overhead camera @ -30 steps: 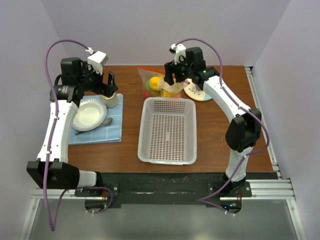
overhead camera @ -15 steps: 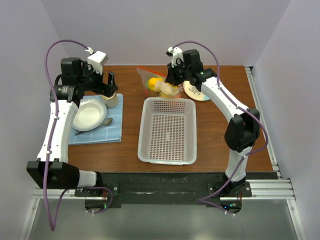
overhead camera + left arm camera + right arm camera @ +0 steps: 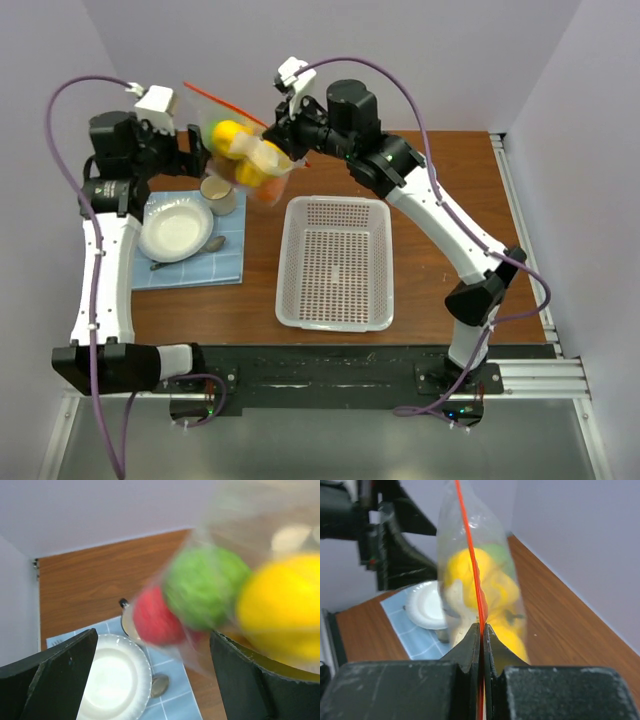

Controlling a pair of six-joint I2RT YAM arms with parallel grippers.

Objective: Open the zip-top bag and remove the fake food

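Hoisted off the tabletop [image 3: 430, 250] and swung left: right pincer [image 3: 481, 630] clenched on the strip of the zip-top bag [image 3: 245, 155], left pincer [image 3: 152, 645] released beside it. Seemingly still zipped, fake food [image 3: 232, 135] inside; opening and emptying left.

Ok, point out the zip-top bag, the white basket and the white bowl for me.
zip-top bag [image 3: 245, 152], top external view, on its bulging clear middle.
white basket [image 3: 335, 265], top external view, on its bare perforated floor.
white bowl [image 3: 176, 228], top external view, on its bare inside.

Right end effector [image 3: 481, 626] clamped; left end effector [image 3: 153, 636] agape.
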